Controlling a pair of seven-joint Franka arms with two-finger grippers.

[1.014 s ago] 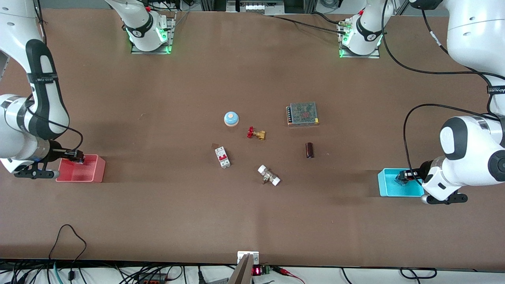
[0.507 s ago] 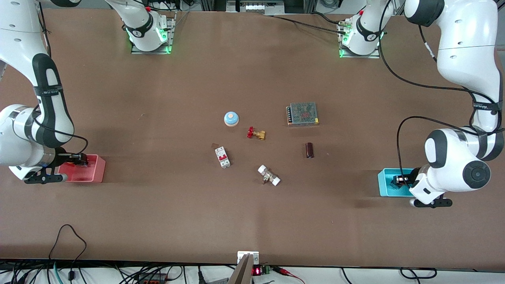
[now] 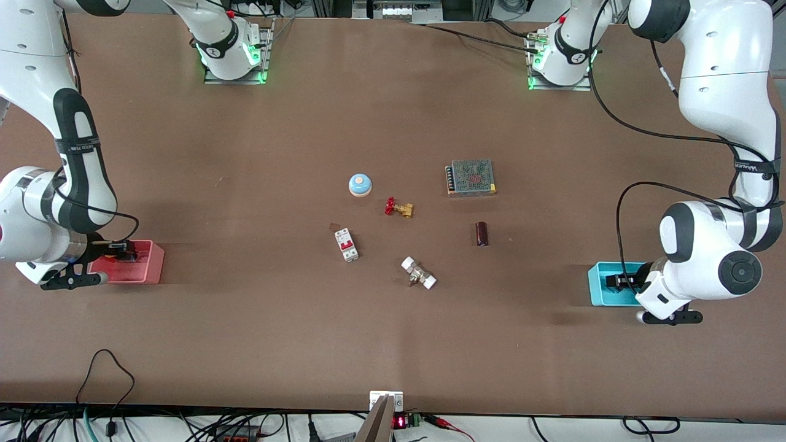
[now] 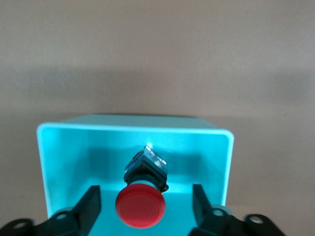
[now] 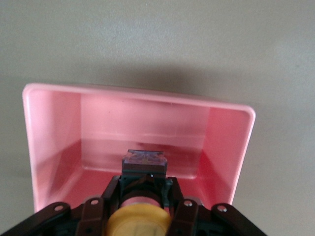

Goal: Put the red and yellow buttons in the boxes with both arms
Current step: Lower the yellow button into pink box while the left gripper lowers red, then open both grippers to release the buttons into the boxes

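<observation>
A round blue dome on a beige base (image 3: 360,185) sits near the middle of the brown table (image 3: 258,344). Just beside it, a bit nearer the front camera, lies a small brass valve with a red handle (image 3: 398,208). A flat grey metal box with a mesh top (image 3: 471,177) rests toward the left arm's end of the table. Nearer the camera than that box lies a short dark brown cylinder (image 3: 482,234). A small white switch with red parts (image 3: 346,244) lies nearer the camera than the dome. A metal fitting with two white ends (image 3: 419,273) lies nearest the camera of them all, apart from the others.
</observation>
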